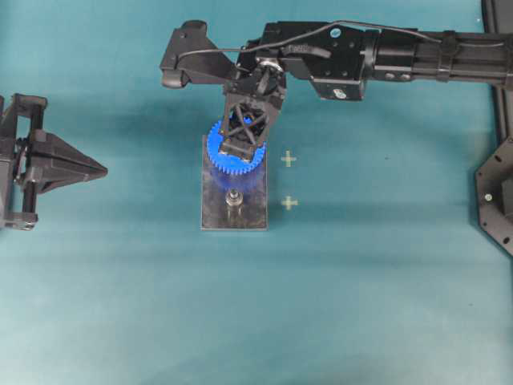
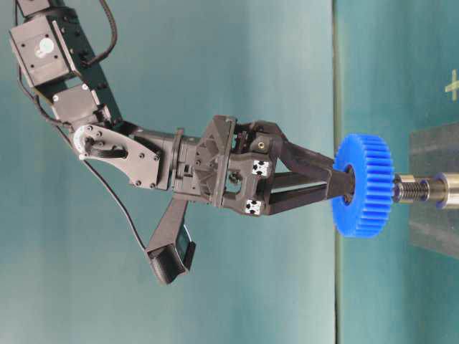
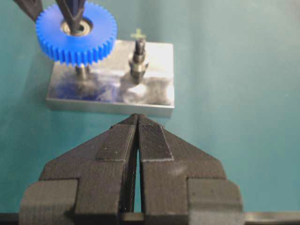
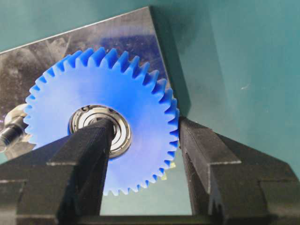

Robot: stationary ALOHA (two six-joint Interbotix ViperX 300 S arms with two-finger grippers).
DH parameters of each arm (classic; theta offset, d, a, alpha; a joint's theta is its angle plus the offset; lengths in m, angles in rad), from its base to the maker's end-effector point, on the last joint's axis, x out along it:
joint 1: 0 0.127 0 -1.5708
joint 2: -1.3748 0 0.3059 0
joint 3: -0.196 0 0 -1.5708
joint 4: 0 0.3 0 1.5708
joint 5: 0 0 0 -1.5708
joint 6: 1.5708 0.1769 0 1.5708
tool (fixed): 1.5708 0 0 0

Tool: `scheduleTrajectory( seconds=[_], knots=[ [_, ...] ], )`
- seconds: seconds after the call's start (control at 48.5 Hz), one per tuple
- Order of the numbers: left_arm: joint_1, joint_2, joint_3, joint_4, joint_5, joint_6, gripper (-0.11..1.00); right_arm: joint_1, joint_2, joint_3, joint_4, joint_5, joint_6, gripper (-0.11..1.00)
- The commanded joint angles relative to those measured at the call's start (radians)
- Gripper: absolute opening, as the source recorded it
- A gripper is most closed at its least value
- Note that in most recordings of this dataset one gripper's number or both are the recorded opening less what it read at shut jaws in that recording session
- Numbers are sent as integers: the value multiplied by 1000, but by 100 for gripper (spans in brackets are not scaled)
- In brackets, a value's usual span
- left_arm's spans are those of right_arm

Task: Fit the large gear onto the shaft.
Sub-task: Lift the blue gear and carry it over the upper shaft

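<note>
Teal counter (image 1: 385,305), matte, with a grey plate (image 1: 234,218) near centre and two small pale cross marks (image 1: 288,159) just off its 3 o'clock edge.

Right gripper (image 4: 143,140) has the large gear (image 4: 103,117): one finger (image 4: 91,145) goes through the bearing hub's bore, the other (image 4: 197,145) sits outside the toothed rim at 3 o'clock in the wrist view. Fingers roughly half spread, pinching one side of the gear between bore and teeth. Gear looks level with the plate.

Overhead: the gear (image 1: 232,151) covers the 12 o'clock end of the plate, right gripper (image 1: 244,136) directly above it, arm coming in from 2 o'clock.

Shaft (image 3: 82,70) sits directly under the gear. Left wrist view shows a short stretch of silver peg between gear underside and plate; table-level view shows the peg's threaded part and collar clear of the gear face (image 2: 364,185). Whether the tip has entered the bore can't be told.

Twin peg (image 1: 233,198) stands bare toward the 6 o'clock end of the plate, close beside the gear's rim without touching.

Left gripper (image 1: 88,170) parked at 9 o'clock, well apart from the plate, pointing at it. Its fingers (image 3: 152,140) are pressed together, nothing between them.
</note>
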Motion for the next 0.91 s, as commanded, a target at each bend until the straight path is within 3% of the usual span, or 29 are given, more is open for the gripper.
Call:
scheduleTrajectory(
  seconds=[0.0,0.887],
  knots=[
    [0,3,-12,2,-9,-2,0,-8,-18,-26,0,5,-11,49],
    [-2,-41,0,2,-12,-5,0,-26,0,-49,0,37,-9,49]
  ],
)
